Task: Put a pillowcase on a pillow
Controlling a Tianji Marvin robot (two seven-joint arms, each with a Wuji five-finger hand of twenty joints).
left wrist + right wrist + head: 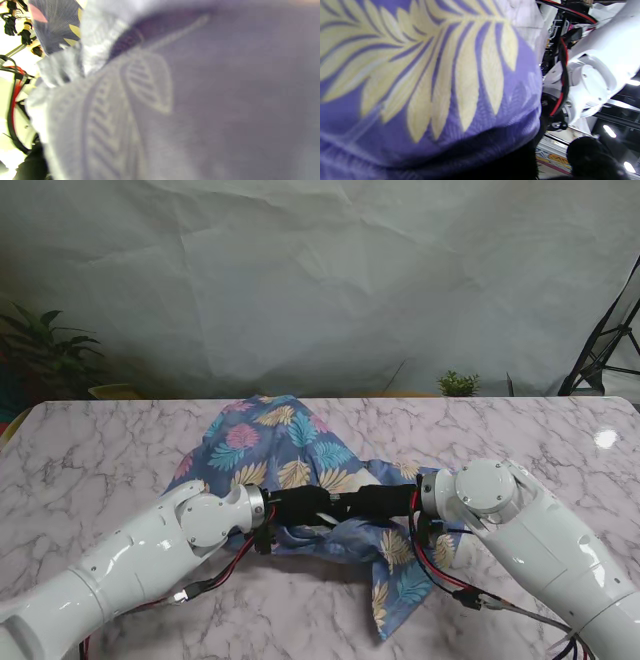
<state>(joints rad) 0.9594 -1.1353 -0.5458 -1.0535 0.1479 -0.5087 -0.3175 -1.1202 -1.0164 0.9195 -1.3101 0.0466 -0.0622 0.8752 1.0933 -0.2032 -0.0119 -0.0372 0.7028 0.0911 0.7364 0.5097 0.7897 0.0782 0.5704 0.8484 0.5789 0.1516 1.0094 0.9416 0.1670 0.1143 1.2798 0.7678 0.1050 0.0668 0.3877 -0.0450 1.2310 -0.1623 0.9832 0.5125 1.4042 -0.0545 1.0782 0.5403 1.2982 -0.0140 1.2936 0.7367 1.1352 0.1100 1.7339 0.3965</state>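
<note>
1. The pillowcase (290, 455) is soft blue-purple cloth printed with pink, teal and pale yellow leaves. It sits crumpled in a loose mound around the middle of the marble-pattern table (90, 460), with a floppy tail of fabric hanging toward me on the right side.
2. A bit of plain white stuff peeks out where the cloth opens, near the right wrist. Probably the pillow (372, 477), but only a sliver shows, so the shape is anyone's guess.
3. The left hand (300, 508) is black, coming in from the left, pushed into the folds at the near edge of the mound. The fingers are mostly buried in cloth, so I can't tell whether it's gripping or not.
4. The right hand (385, 501) is also black and reaches in from the right, nearly meeting the left one. I can't make out its fingers either, so its grip is not readable.
5. Both wrist views are basically smothered in fabric: a fine woven texture, one showing a faded grey leaf print, the other a big yellow fern leaf on purple.
6. The table top is glossy white with grey veins.
</note>
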